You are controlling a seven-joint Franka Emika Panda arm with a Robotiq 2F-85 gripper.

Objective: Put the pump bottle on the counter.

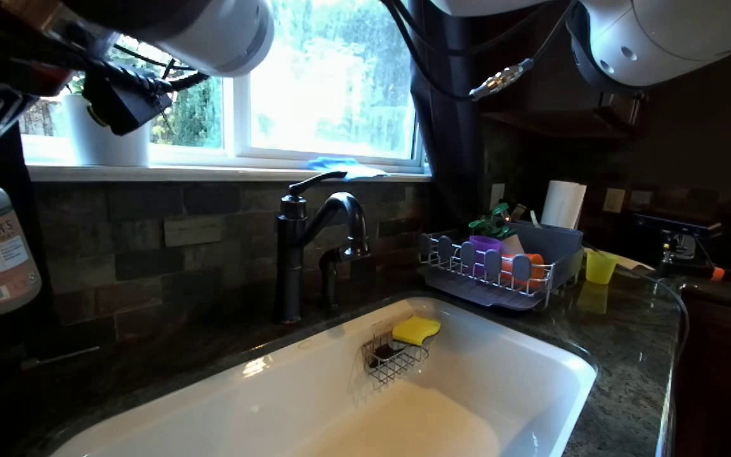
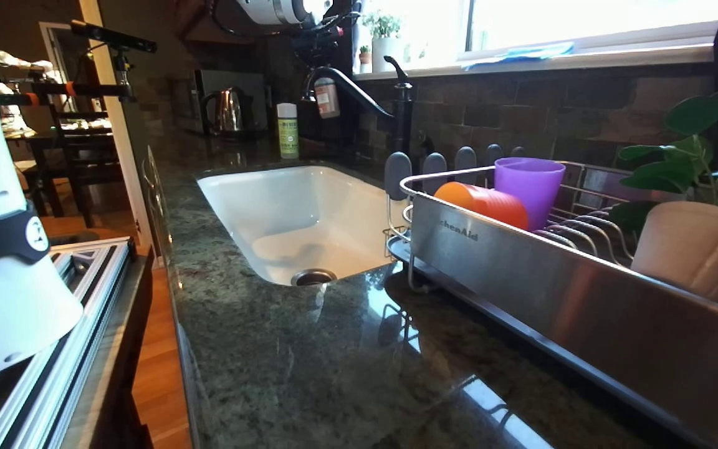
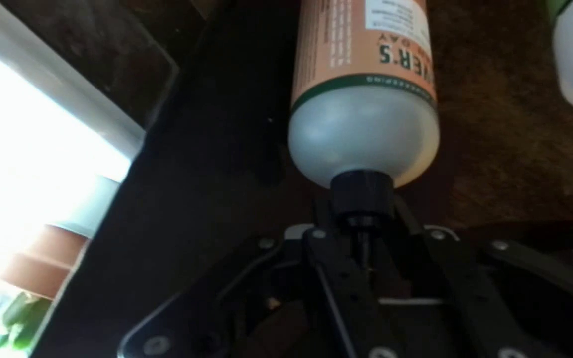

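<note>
My jaws pinch the pump bottle (image 3: 363, 124) by its dark collar, hung below them slightly off upright, past the far end of the sink (image 2: 278, 199) in an exterior view, so I judge the counter (image 2: 272, 349) lies straight down.

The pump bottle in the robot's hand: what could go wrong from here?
It might slip: the hand grips the pump bottle only around its dark collar, with the body hanging in the air. On the way down it could knock over the green-labelled can standing on the counter. And since the bottle leans slightly in an exterior view, it may tip when let go.
</note>
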